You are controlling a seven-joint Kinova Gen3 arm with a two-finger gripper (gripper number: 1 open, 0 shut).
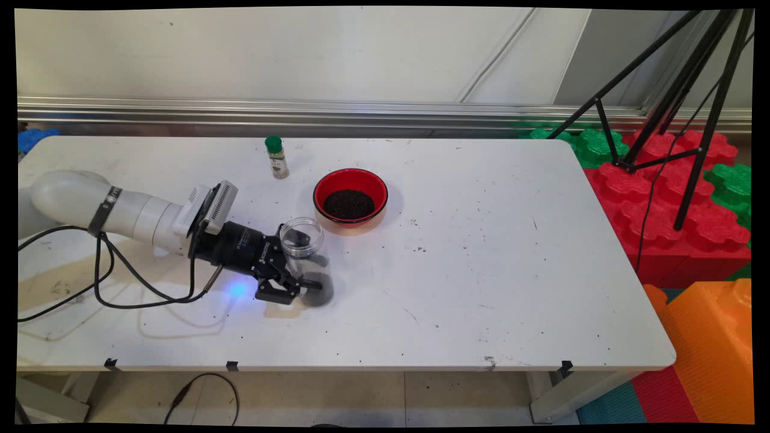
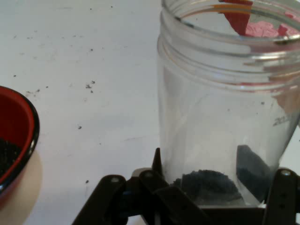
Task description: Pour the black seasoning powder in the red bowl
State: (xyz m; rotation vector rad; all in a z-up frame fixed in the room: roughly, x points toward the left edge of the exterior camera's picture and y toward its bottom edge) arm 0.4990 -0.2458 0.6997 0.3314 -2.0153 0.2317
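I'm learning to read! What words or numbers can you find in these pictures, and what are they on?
Gripper: white lettering on its black body, "ROBOTIQ".
Jar: faint raised marks near its right edge, perhaps digits, too blurred to read.
Spice bottle: its label is too small to read.
Bowl: no text.

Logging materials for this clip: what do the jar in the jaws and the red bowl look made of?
Jar: clear, glossy, probably plastic, with a threaded neck; the table shows through it. Red bowl: glossy, black rim; plastic or glazed ceramic, cannot tell.
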